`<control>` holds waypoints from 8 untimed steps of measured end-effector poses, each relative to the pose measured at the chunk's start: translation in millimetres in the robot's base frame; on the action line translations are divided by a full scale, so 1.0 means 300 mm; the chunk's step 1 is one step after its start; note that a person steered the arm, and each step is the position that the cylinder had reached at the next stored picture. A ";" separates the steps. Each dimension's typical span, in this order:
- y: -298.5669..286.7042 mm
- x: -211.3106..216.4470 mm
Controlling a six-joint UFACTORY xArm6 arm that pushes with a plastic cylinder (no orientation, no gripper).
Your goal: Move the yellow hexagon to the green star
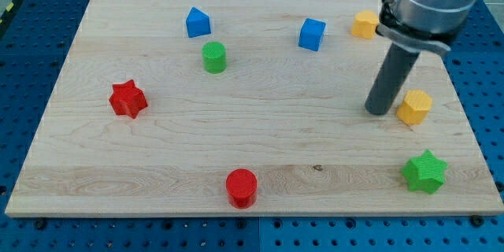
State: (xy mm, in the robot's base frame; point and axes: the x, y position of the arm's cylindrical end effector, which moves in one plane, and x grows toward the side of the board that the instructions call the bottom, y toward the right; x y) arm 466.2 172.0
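Observation:
The yellow hexagon (414, 106) lies near the view's right edge of the wooden board. The green star (425, 171) lies below it, near the board's bottom right corner, a short gap apart. My tip (379, 112) stands on the board just left of the yellow hexagon, close to it; whether it touches is unclear. The rod rises from there to the arm's grey body at the view's top right.
A second yellow block (365, 24) sits at the top right, partly beside the arm. A blue cube (312, 34), a blue house-shaped block (198, 22), a green cylinder (214, 57), a red star (127, 98) and a red cylinder (241, 187) lie elsewhere.

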 end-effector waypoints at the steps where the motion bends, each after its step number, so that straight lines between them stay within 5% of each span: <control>1: 0.000 -0.134; 5: 0.203 -0.114; 8: 0.187 0.098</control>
State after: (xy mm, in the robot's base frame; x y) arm 495.7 228.3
